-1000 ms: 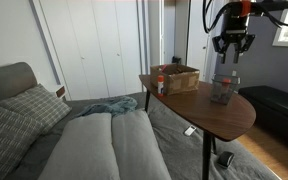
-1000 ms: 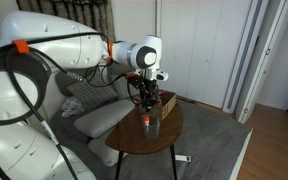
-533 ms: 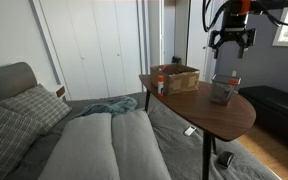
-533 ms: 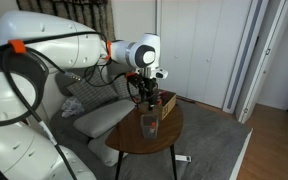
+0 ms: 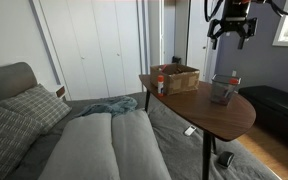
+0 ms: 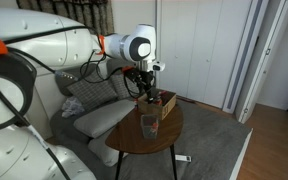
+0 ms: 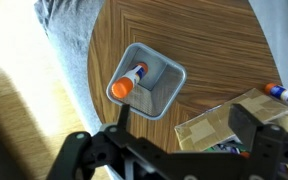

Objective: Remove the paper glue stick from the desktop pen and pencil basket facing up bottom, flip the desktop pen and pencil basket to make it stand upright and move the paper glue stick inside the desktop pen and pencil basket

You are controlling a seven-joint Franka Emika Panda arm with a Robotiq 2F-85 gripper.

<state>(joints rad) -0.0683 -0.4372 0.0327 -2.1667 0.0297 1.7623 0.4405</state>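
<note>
One paper glue stick [image 7: 130,82] inside upright desktop pen and pencil basket [image 7: 165,97], claw [image 7: 182,118] wide, empty above.

Had open air above the grey metal mesh pen holder [image 7: 165,86]; was blocked on one side by a brown cardboard box [image 7: 220,125].

Grey-silver metal mesh pen basket [image 7: 162,88] stands upright, open end up, on round wooden desk [image 7: 209,35]. Slim white glue stick [image 7: 127,82] w/ orange cap leans inside, cap end just below rim.
</note>
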